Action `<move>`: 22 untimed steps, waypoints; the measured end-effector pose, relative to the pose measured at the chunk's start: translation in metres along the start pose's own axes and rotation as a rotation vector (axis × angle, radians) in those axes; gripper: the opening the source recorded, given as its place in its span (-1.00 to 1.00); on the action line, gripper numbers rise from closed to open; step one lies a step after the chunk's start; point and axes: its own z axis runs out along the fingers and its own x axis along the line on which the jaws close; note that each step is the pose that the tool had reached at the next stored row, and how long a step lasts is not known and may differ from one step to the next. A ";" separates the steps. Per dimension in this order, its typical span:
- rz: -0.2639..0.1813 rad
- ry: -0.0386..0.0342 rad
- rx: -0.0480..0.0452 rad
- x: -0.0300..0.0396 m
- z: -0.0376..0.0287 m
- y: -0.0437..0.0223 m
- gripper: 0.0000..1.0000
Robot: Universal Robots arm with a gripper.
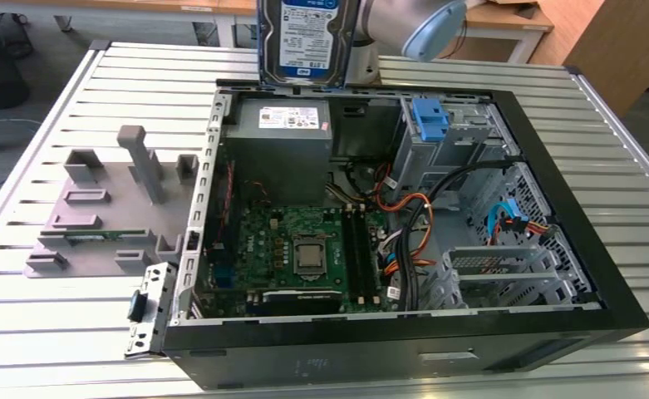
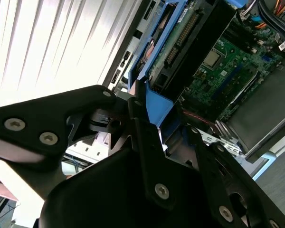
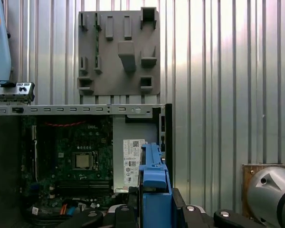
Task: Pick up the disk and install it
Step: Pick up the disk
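Note:
The disk [image 1: 307, 41], silver with a white-and-blue label, hangs upright above the far edge of the open computer case [image 1: 623, 307], over the grey power-supply box [image 1: 280, 133]. The arm's wrist [image 1: 430, 29] sits just to its right in the exterior view. In the first wrist view the disk's blue side rail [image 3: 154, 178] runs edge-on between the black fingers [image 3: 126, 213] of my gripper [image 3: 154, 204], which is shut on it. The second wrist view has the disk [image 2: 180, 38] reaching out from the gripper [image 2: 145, 111] over the motherboard.
Inside the case lie a green motherboard [image 1: 302, 241], cable bundles [image 1: 413, 224] and a drive bay with an upright blue latch [image 1: 430, 120]. A grey fixture plate [image 1: 102, 208] with posts lies on the slatted metal table [image 1: 36, 332], at the exterior view's left.

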 end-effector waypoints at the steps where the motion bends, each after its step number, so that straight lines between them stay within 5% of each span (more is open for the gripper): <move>1: 0.000 0.0000 0.0000 0.0019 0.0000 0.0000 -0.27; 22: 0.000 0.0000 0.0001 0.0479 -0.0006 -0.0006 -0.27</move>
